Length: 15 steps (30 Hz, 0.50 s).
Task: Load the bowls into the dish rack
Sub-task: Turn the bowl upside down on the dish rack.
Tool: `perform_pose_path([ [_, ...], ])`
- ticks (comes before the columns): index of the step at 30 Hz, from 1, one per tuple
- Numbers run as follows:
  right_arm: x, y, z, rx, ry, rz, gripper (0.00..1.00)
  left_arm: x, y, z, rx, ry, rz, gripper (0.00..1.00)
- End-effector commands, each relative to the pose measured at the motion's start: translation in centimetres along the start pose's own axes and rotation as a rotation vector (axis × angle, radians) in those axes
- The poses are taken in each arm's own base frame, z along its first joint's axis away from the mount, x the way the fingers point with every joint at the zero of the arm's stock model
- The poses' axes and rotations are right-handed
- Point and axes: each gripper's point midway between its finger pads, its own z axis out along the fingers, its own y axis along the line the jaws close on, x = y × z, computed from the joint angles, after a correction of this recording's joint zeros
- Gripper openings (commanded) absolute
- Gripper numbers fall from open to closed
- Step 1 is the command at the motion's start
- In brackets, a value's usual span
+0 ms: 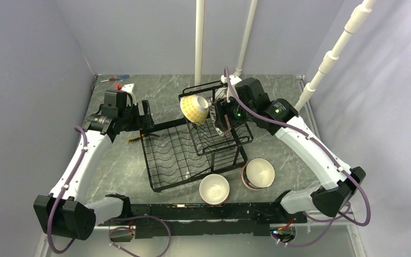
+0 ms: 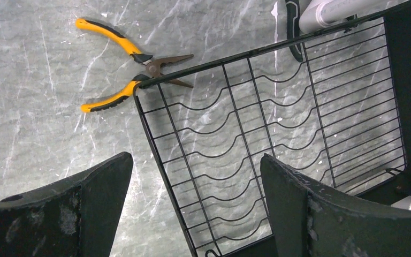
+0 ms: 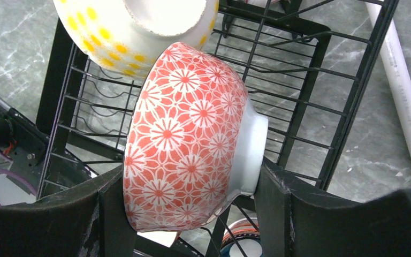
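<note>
My right gripper (image 3: 188,174) is shut on a pink-red flower-patterned bowl (image 3: 187,134), one finger on its rim side and the other on its white foot. It holds the bowl on edge over the upper basket of the black wire dish rack (image 3: 326,91). A yellow dotted bowl (image 3: 118,37) leans in that basket just beyond, touching the held one. From above, the right gripper (image 1: 222,119) is at the basket beside the yellow bowl (image 1: 193,108). My left gripper (image 2: 195,158) hangs open and empty over the lower tray's corner (image 2: 278,96). Two more bowls (image 1: 214,189) (image 1: 258,173) sit on the table in front of the rack (image 1: 176,155).
Yellow-handled pliers (image 2: 128,69) lie on the marble table against the rack's left corner. A screwdriver (image 1: 115,78) lies at the far left. White poles (image 1: 199,37) rise behind the rack, and grey walls close in both sides.
</note>
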Motion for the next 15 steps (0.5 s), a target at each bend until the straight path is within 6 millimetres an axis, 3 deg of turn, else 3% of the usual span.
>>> perform_pose_path([
  [1, -2.2, 0.5, -1.4, 0.024, -0.06, -0.041, 0.0, -1.3, -0.1, -0.8, 0.023, -0.072, 0.01, 0.94],
  [15, -1.4, 1.7, -1.1, 0.012, 0.013, -0.067, 0.0, -1.1, 0.7, -0.7, 0.021, -0.062, -0.027, 0.94],
])
